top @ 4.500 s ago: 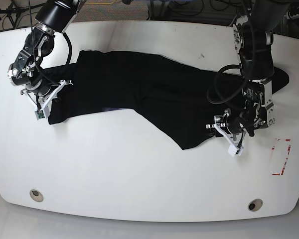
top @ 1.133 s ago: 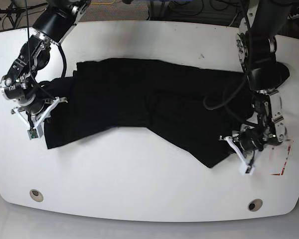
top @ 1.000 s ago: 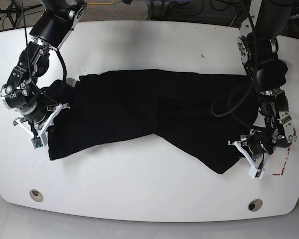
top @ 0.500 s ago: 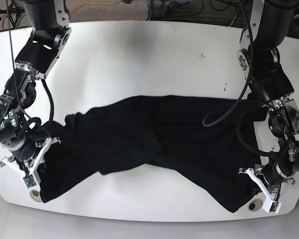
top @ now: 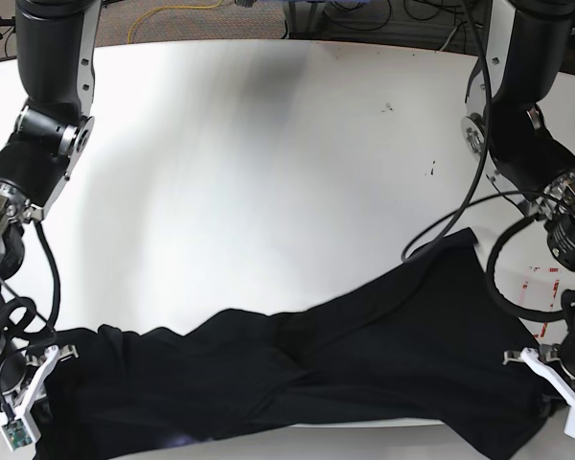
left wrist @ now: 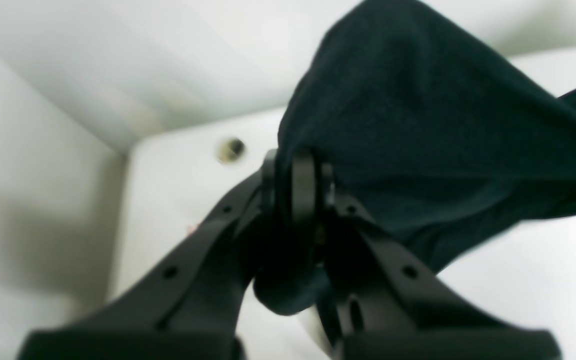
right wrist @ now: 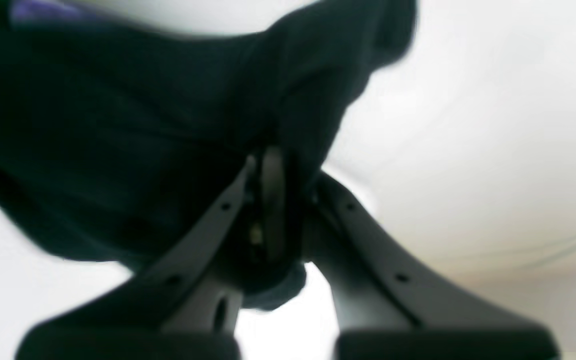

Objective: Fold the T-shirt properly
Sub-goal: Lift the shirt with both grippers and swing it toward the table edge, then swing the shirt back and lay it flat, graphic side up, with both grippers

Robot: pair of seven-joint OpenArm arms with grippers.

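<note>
My left gripper [left wrist: 295,187] has its jaws pinched on a bunched edge of the T-shirt [left wrist: 418,145]; in the left wrist view the black cloth rises from the pinch toward one o'clock. A small round hole [left wrist: 231,148] in the white table [left wrist: 178,200] sits at eleven o'clock of my fingertips. My right gripper [right wrist: 273,200] is clamped on the cloth too, which spreads toward ten o'clock, with a blurred purple streak at the top edge. From the base view the T-shirt [top: 297,369] lies stretched along the table's [top: 268,172] six o'clock edge, draped between my left gripper [top: 556,379] at four o'clock and my right gripper [top: 24,398] at eight o'clock.
</note>
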